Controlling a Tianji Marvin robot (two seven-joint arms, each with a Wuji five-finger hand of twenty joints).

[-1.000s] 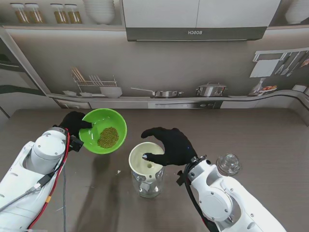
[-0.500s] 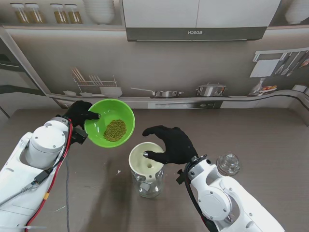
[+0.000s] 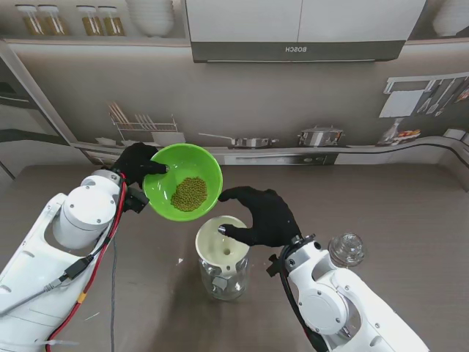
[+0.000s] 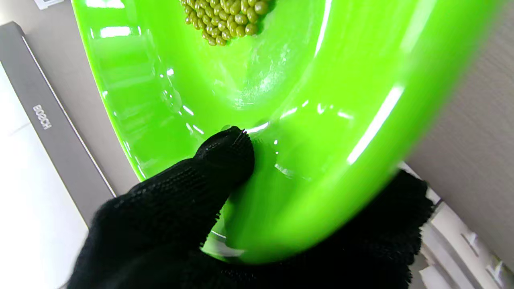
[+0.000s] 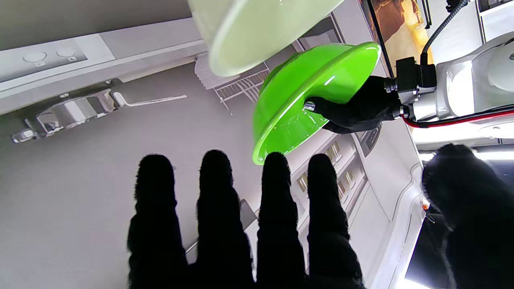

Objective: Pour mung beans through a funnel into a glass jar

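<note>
Black-gloved, the left hand (image 3: 139, 163) grips the green bowl (image 3: 183, 182) by its rim — thumb pressed on the inside wall, the other fingers wrapped under the outside, as the left wrist view shows (image 4: 192, 208). The bowl is held off the table, tilted, and sits just beyond the funnel (image 3: 222, 240) and to its left, farther from me; its near edge is just clear of the funnel's far rim in the stand view. A small heap of mung beans (image 3: 189, 193) lies in the bowl's lower side, the side toward the funnel.

The right hand (image 3: 262, 217) is on the funnel's right side, fingers held out beyond its rim — only the thumb reaches over the funnel's mouth. From the right wrist view the four fingers (image 5: 213, 208) stand straight and apart, with the thumb (image 5: 461, 188) off to one side, and I cannot tell whether it truly clasps the funnel or only rests beside it.

The cream funnel sits in the mouth of the glass jar (image 3: 223, 280), which stands upright on the table (image 3: 381, 205) directly under it. To the right of the funnel, just past the right wrist, a glass stopper (image 3: 346, 249) rests on the table.
</note>
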